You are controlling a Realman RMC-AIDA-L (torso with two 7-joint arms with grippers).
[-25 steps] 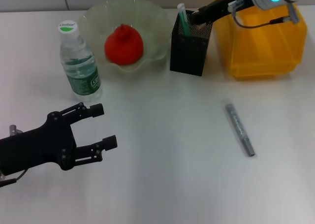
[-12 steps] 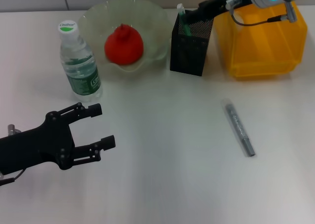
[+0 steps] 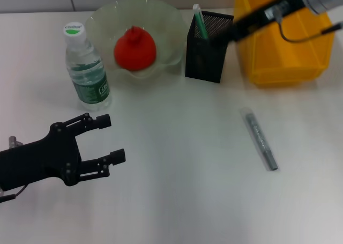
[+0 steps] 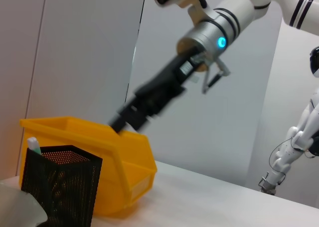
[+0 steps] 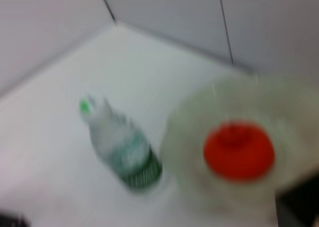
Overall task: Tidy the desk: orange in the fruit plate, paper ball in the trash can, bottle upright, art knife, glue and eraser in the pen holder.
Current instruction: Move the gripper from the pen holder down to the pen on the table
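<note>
The orange [image 3: 135,48] lies in the fruit plate [image 3: 107,16], and both show again as the orange [image 5: 239,152] in the plate [image 5: 194,122]. Left of the plate the bottle [image 3: 86,67] stands upright. A green-and-white stick [image 3: 199,20], apparently the glue, leans inside the pen holder [image 3: 206,53]. My right gripper [image 3: 221,37] hovers by the holder's right rim, in front of the trash can [image 3: 284,51]. A slim grey art knife [image 3: 261,140] lies on the table. My left gripper [image 3: 113,137] rests open and empty at the near left. Paper ball and eraser are out of view.
The white table [image 3: 177,147] stretches between the knife and my left gripper. The left wrist view shows the pen holder [image 4: 60,187], the yellow bin [image 4: 119,157] and my right gripper [image 4: 124,119] above them. A wall runs behind the table.
My right gripper has drawn back to the right from above the pen holder. The green-and-white stick now stands in the holder by itself. The left arm has not moved.
</note>
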